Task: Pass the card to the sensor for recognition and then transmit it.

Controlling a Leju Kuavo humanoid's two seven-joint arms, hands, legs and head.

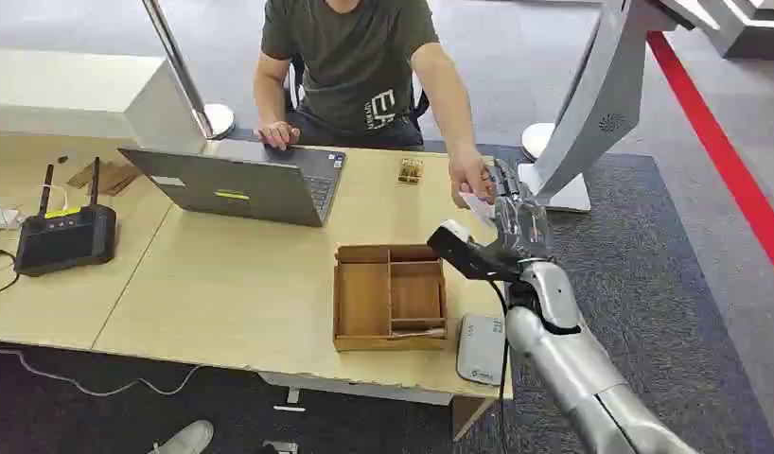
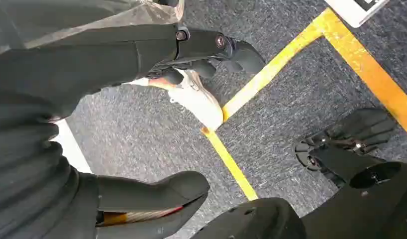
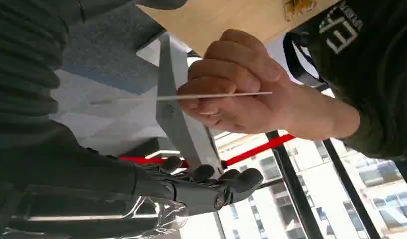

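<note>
white card (image 3: 211,96), dark olive shirt (image 1: 350,57), black router (image 1: 63,236)

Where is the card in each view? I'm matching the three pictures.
Head view: card at the table's far right edge, between the person's hand and right hand.
Left wrist view: not in it.
Right wrist view: card edge-on in the person's hand.
Shared landmark: that hand.

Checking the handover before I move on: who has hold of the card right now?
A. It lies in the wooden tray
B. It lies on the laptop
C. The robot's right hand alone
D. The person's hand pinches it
D: in the right wrist view the person's hand pinches the thin white card edge-on, while the fingers of the right hand sit apart from it, closed on nothing.
</note>
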